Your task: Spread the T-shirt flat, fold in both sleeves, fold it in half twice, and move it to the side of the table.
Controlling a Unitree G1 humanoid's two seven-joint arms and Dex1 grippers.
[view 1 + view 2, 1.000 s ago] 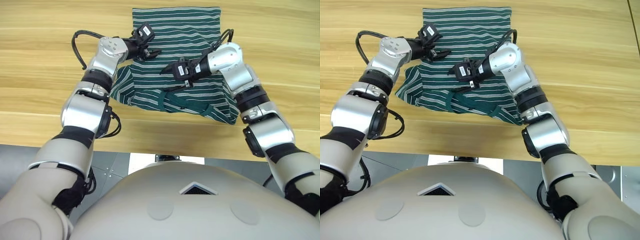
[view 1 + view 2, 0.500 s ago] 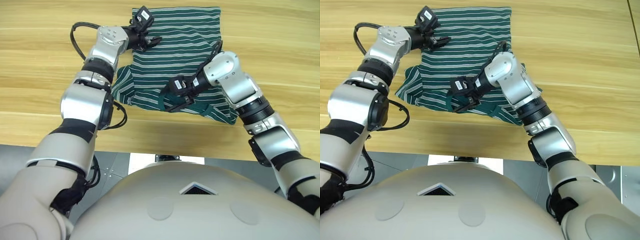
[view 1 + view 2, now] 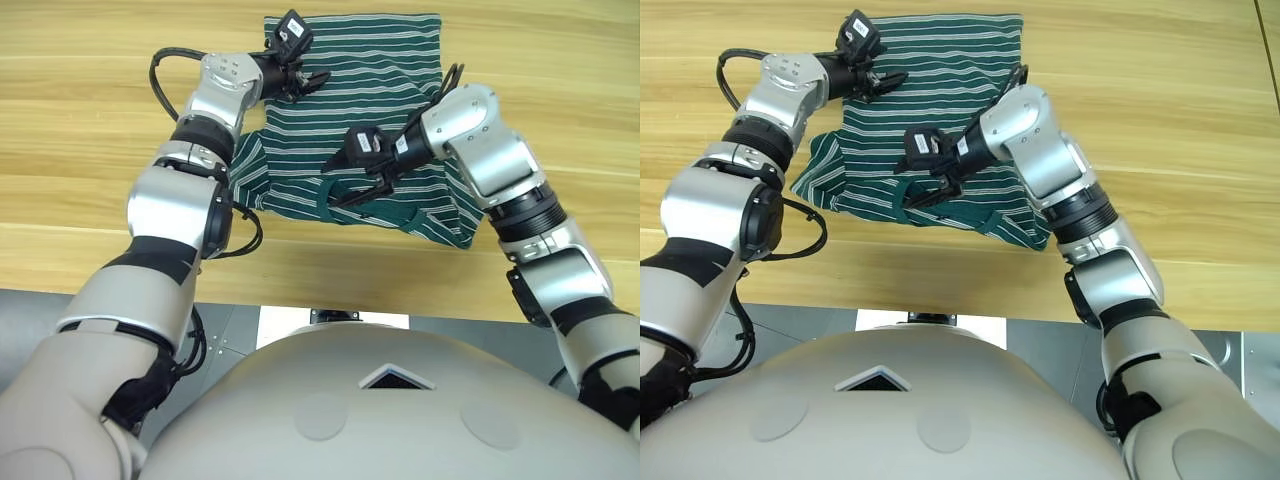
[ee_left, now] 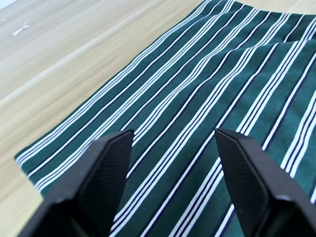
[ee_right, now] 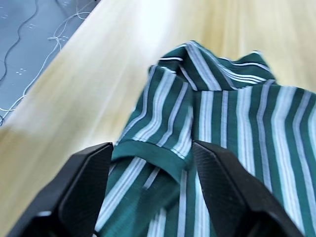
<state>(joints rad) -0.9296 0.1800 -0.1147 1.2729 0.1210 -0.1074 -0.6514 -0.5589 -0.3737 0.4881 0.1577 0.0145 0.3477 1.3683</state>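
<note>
Spanning the head views from side to side, a pale wooden table with long plank seams [image 3: 80, 120] carries a dark green T-shirt with thin white stripes [image 3: 390, 60]. The shirt lies on the middle of the tabletop, directly ahead of the robot. Its far half is smooth and flat, with the hem straight and square toward the far side of the table. Its near half is rumpled: the left sleeve [image 3: 245, 170] is bunched against the body cloth, the plain green neckband [image 3: 385, 212] curls open toward the robot, and the right shoulder reaches close to the table's near edge. A strip of grey floor [image 3: 25, 305] shows below that edge.

The left gripper [image 3: 312, 82] hangs over the far left part of the shirt, close to its left edge. Its two black fingers [image 4: 106, 173] stand well apart, with only the striped cloth lying below them; whether the tips touch the fabric cannot be told. The right gripper [image 3: 340, 183] sits over the rumpled near part, just above the neckband. Its black fingers [image 5: 81, 182] are likewise spread wide. In the right wrist view a folded, banded edge of the cloth lies between them, not pinched.
</note>
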